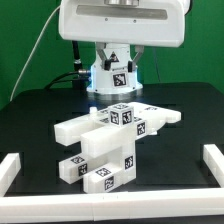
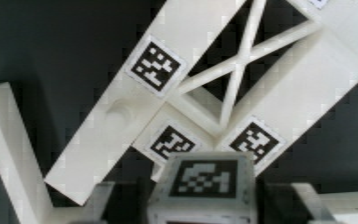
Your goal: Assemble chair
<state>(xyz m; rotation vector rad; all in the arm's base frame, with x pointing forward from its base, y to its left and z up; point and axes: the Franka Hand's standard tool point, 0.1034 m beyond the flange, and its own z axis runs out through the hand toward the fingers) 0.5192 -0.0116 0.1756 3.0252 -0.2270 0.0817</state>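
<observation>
The gripper (image 1: 111, 96) points straight down with its jaws set narrow, closed on a small tagged block held in the air above the chair (image 1: 100, 142). In the wrist view the dark fingers (image 2: 119, 198) sit hard against both sides of that block, whose square black-and-white tag faces the camera.

Below the grip, the chair runs away from the hand as one joined white structure lying on the black table (image 1: 40, 120), directly under the gripper and out towards the camera of the exterior view. It is chunky, matte white plastic with square edges: a broad flat slab (image 2: 114, 130) slanting off below the held block, two thin bars (image 2: 243, 48) crossing in an X beside it, and stubby blocks jutting out at the sides. Printed tags (image 1: 122, 117) sit on several faces.

Farther from the hand, a white border rail (image 1: 12, 170) edges the smooth, dark table.
</observation>
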